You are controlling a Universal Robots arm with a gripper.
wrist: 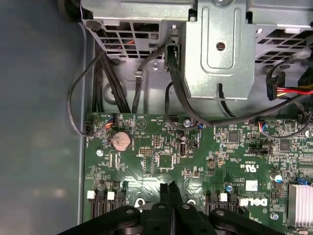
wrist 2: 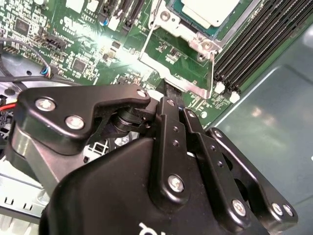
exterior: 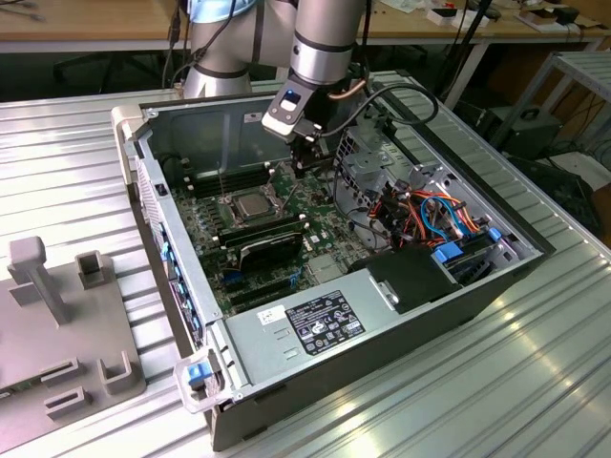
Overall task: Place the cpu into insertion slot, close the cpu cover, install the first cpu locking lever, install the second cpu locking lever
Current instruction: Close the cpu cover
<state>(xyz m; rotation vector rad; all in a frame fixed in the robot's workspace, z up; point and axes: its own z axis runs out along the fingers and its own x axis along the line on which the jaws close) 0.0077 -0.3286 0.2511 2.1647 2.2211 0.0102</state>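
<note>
Where the cpu sits: the cpu (exterior: 251, 202) lies flat in the insertion slot (exterior: 230, 209) on the green board (wrist: 161, 161), inside the open computer case (exterior: 229, 119), so the placing step looks done
How the cpu looks: a pale, dull metal square with a plain top, level in its seat; the second wrist view catches one corner of it (wrist 2: 210, 11)
Cover: the cpu cover (wrist 2: 186, 32) is a thin silver frame that stands up on its hinge rather than lying down around the cpu, so I judge it open; it leaves the metal top bare
Gripper: the gripper (wrist 2: 166, 93) has its two black fingers pressed together with no gap, and nothing shows between them; it holds no part that I can see
Where the gripper is: in the exterior view it hangs (exterior: 304, 170) low over the board, near the slot but off to the exterior view's right; in the second wrist view its tip is just beside the silver edge of the frame
Why held so: fingers brought together make one narrow tip, which I take to suit pressing a small metal part in a tight spot, with the memory slots (wrist 2: 259, 39) close beside the frame
Levers: I cannot tell whether either locking lever is latched
Around it: a coin battery (wrist: 121, 141) and a grey drive cage (wrist: 220, 49) lie beyond the fingertips (wrist: 168, 188)
</note>
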